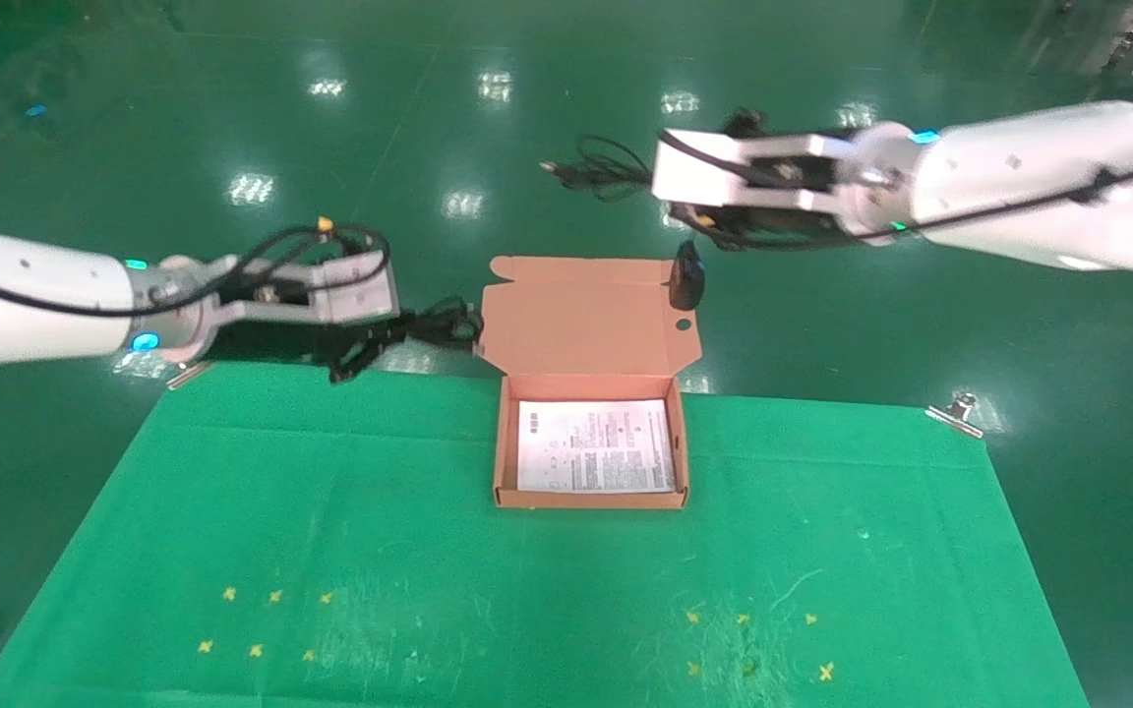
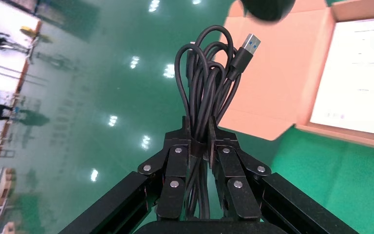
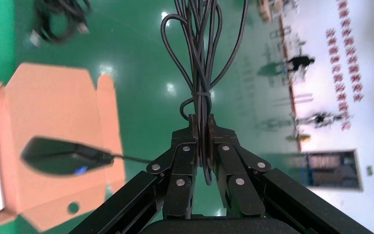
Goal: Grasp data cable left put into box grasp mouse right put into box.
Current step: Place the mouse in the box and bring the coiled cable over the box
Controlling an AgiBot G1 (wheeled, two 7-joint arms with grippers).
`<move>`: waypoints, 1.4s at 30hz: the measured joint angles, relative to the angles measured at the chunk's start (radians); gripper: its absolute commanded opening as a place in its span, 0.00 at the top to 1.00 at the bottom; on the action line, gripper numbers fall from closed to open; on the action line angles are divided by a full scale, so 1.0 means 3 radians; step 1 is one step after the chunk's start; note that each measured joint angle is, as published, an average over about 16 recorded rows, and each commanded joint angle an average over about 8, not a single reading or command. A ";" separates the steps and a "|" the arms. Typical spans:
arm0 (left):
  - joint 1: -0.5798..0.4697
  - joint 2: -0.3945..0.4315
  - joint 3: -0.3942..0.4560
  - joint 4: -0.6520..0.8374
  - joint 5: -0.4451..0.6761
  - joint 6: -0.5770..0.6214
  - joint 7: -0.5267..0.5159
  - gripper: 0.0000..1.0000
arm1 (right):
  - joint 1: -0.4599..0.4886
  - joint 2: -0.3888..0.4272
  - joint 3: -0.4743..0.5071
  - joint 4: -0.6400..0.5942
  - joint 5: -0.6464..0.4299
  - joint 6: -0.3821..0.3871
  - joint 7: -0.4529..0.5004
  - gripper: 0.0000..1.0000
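Left gripper (image 2: pixel 200 146) pinched the cable (image 2: pixel 205 83), just left of the box (image 1: pixel 590 497). Right gripper (image 3: pixel 202 129) pinched the mouse (image 1: pixel 686 275) cord, mouse hanging over the flap.

data cable (image 2: pixel 206 92): black loops with a silver plug, held up in the air, left of the box
box (image 1: pixel 590 383): orange-brown, open, lid flap back, white paper inside
mouse (image 1: pixel 686 274): small, black, hanging by its thin cord over the lid

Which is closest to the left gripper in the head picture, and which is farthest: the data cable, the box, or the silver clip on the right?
1. data cable: clamped in the left gripper.
2. box: just beside it, middle.
3. silver clip: far right table edge.
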 measured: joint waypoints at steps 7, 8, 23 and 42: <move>-0.0081 0.0085 -0.0032 0.0065 0.0019 -0.0164 0.0008 1.00 | 0.0135 -0.0138 0.0039 -0.0262 0.0154 0.0056 -0.0242 1.00; -0.0087 0.0091 -0.0035 0.0072 0.0021 -0.0177 0.0009 1.00 | 0.0144 -0.0146 0.0042 -0.0282 0.0169 0.0058 -0.0267 1.00; 0.0010 0.0046 0.0026 0.0103 0.0124 -0.0155 -0.0070 1.00 | 0.0028 -0.0185 -0.0006 -0.0391 0.0231 0.0038 -0.0371 1.00; 0.0268 -0.0250 0.0214 -0.0223 0.0571 0.0039 -0.0710 1.00 | -0.0319 -0.0304 -0.0324 -0.0424 0.0382 0.0122 -0.0324 1.00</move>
